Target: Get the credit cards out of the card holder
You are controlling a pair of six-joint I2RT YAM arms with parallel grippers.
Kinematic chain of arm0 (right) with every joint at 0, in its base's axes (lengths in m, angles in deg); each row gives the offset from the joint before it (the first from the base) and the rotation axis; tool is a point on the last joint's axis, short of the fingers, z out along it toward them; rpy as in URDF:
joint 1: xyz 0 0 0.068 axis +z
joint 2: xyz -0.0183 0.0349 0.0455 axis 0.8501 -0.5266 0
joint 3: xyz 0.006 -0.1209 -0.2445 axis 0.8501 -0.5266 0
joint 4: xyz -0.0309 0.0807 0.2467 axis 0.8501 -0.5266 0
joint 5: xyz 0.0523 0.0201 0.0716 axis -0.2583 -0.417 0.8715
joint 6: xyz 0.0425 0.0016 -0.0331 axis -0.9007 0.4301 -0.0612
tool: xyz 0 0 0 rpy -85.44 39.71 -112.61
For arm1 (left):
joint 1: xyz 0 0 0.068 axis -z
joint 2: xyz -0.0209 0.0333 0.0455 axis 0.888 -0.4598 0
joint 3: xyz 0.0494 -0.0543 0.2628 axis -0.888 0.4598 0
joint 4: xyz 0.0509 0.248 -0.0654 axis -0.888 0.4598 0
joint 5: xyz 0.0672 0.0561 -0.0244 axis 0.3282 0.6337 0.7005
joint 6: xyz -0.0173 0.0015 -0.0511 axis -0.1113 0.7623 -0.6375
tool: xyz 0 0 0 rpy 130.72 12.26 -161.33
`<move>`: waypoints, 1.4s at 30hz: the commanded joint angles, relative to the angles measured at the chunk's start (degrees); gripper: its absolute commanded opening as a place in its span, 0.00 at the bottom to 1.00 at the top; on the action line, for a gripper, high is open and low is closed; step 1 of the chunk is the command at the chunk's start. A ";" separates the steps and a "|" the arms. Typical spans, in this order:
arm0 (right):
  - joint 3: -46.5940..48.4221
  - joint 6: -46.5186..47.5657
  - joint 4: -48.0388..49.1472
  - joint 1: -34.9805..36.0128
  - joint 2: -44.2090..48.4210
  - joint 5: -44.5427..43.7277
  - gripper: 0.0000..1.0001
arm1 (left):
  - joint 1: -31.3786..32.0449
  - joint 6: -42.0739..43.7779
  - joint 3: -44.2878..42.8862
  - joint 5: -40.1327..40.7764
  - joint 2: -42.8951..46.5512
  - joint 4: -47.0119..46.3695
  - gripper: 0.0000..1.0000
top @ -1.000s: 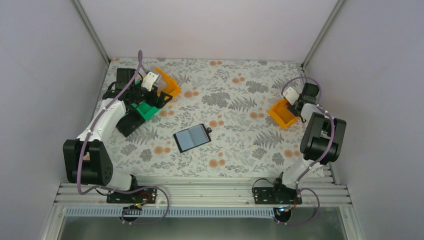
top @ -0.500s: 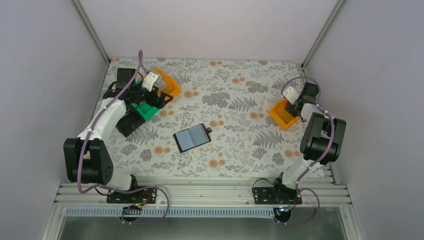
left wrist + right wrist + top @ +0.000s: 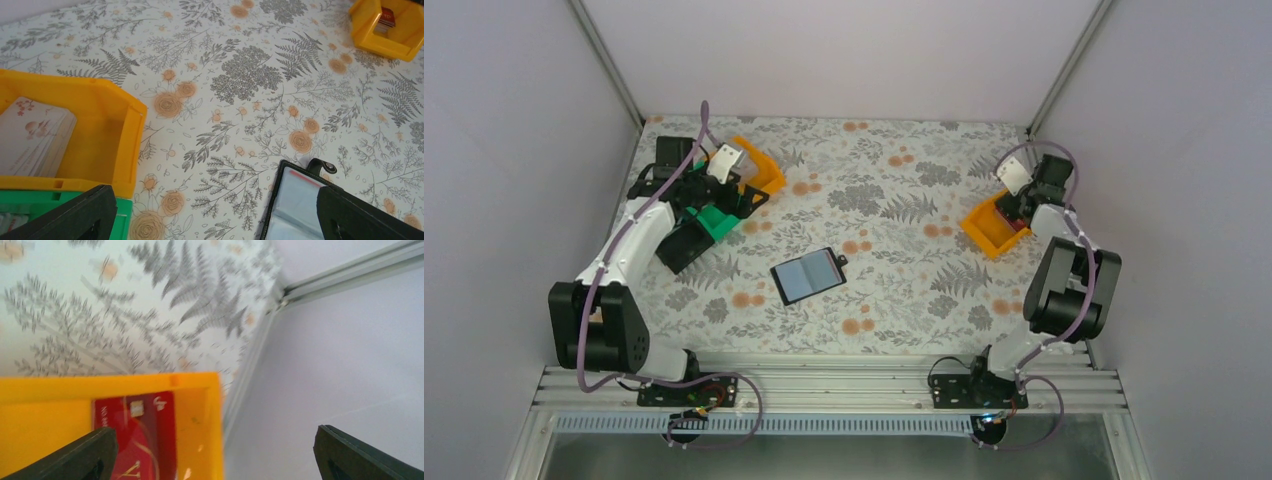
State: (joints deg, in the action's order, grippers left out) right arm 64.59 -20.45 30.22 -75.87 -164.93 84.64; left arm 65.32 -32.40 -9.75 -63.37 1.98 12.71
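The black card holder (image 3: 809,275) lies open in the middle of the table, bluish pockets up, tab at its far right corner. In the left wrist view its corner (image 3: 295,210) shows a thin red edge inside a pocket. A red credit card (image 3: 135,435) lies in the right orange tray (image 3: 990,230). My right gripper (image 3: 1021,205) hangs open above that tray, holding nothing. Pale credit cards (image 3: 35,135) are stacked in the left orange tray (image 3: 125,145). My left gripper (image 3: 742,198) hovers open and empty beside that tray.
A green tray (image 3: 717,222) and a black tray (image 3: 686,245) sit under the left arm. The right orange tray stands close to the right wall (image 3: 350,340) and the metal corner rail (image 3: 250,370). Floral cloth (image 3: 894,200) covers the table.
My right gripper has opened, and the red card now lies loose in the right orange tray. The right wrist has shifted slightly toward the back wall. The left arm has hardly moved.
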 commanded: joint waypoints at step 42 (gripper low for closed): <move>9.58 -80.67 -18.80 64.37 -14.95 8.99 0.49 | 22.45 35.21 38.12 22.56 11.18 -12.53 0.59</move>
State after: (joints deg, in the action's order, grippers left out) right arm 72.35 -98.17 15.20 -12.93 -178.18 96.22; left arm 87.25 1.26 26.16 -43.22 14.26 6.00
